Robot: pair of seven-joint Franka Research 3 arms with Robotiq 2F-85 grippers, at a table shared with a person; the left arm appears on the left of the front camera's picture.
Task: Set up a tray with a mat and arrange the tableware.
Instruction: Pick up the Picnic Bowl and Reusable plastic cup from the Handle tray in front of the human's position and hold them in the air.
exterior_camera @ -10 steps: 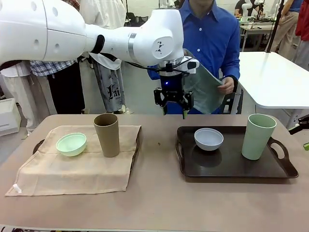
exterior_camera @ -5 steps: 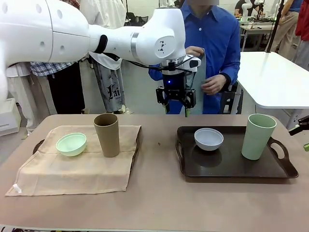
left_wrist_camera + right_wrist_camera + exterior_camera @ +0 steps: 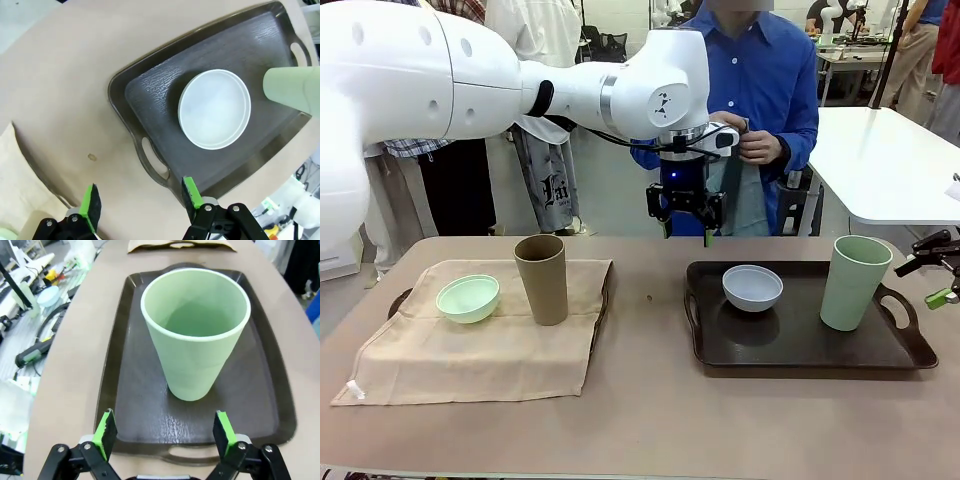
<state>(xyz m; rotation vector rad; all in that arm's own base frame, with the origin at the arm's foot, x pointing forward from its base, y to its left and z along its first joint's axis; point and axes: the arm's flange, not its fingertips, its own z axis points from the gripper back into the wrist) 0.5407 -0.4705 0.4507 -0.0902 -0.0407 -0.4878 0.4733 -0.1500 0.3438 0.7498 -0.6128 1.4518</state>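
My left gripper (image 3: 687, 233) hangs open and empty over the table's far edge, left of the dark brown tray (image 3: 800, 362). That tray carries a white bowl (image 3: 752, 287) and a pale green tumbler (image 3: 855, 282). In the left wrist view the open gripper (image 3: 141, 200) looks down on the white bowl (image 3: 215, 116) and the tray's handle (image 3: 152, 162). My right gripper (image 3: 165, 432) is open just short of the pale green tumbler (image 3: 195, 335). A beige mat (image 3: 470, 355) covers a second tray and bears a mint bowl (image 3: 468, 297) and a brown tumbler (image 3: 542, 278). A person holds a grey-green mat (image 3: 732, 195) at chest height.
The person in a blue shirt (image 3: 770, 80) stands at the far side, right behind my left gripper. My right gripper (image 3: 935, 275) shows at the right edge, beside the dark tray's handle (image 3: 895, 300). A white table (image 3: 890, 160) stands at the back right.
The person has drawn the grey-green mat in with both hands against the chest. My left gripper has shifted slightly right. My right gripper has come further into the front view.
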